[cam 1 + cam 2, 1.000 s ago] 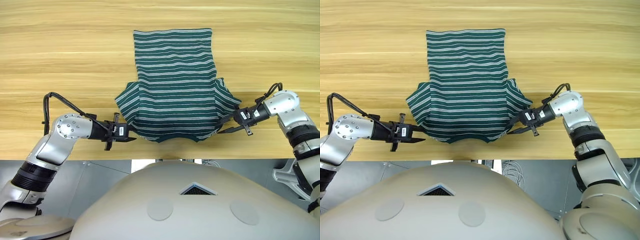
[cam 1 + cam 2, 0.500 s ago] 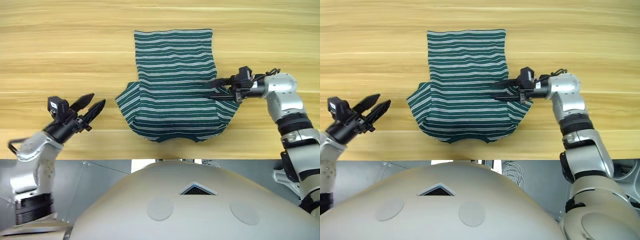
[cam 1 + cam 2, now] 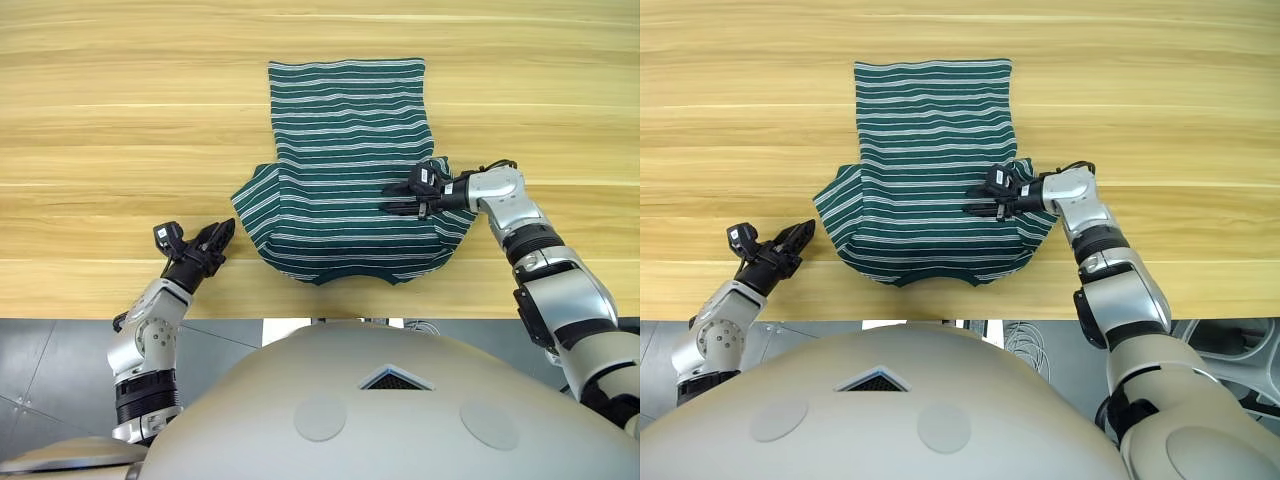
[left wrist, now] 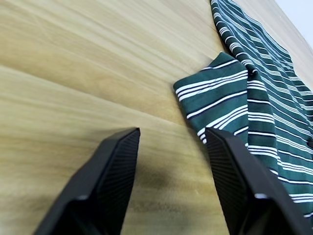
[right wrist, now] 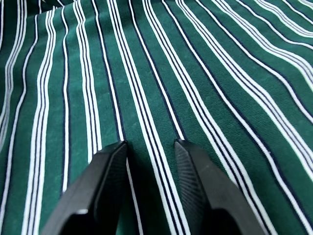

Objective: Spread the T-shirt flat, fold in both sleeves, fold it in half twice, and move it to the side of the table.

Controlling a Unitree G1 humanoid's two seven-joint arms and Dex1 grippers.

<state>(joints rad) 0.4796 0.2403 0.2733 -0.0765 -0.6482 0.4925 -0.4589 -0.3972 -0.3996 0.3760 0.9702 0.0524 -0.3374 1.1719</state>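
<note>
The green T-shirt (image 3: 345, 130) with white stripes lies on the wooden table (image 3: 120, 100), hem end far, collar end near the front edge. Its short left sleeve (image 3: 252, 195) sticks out sideways, and the right sleeve (image 3: 458, 212) bunches at the other side. My right gripper (image 3: 392, 205) lies low over the shirt's right half, just inside that sleeve; its fingers (image 5: 110, 176) stand open on flat striped cloth. My left gripper (image 3: 215, 240) is open over bare wood near the front edge, a little short of the left sleeve (image 4: 215, 83), with nothing between its fingers.
Bare wood stretches widely to the left (image 3: 90, 150) and right (image 3: 560, 110) of the shirt and beyond its far end. The table's front edge (image 3: 100, 318) runs just below both grippers.
Both grippers left the shirt's near corners. The right one rose to the right sleeve, then slid inward over the body. The left arm swung out left, then came back close to the left sleeve.
</note>
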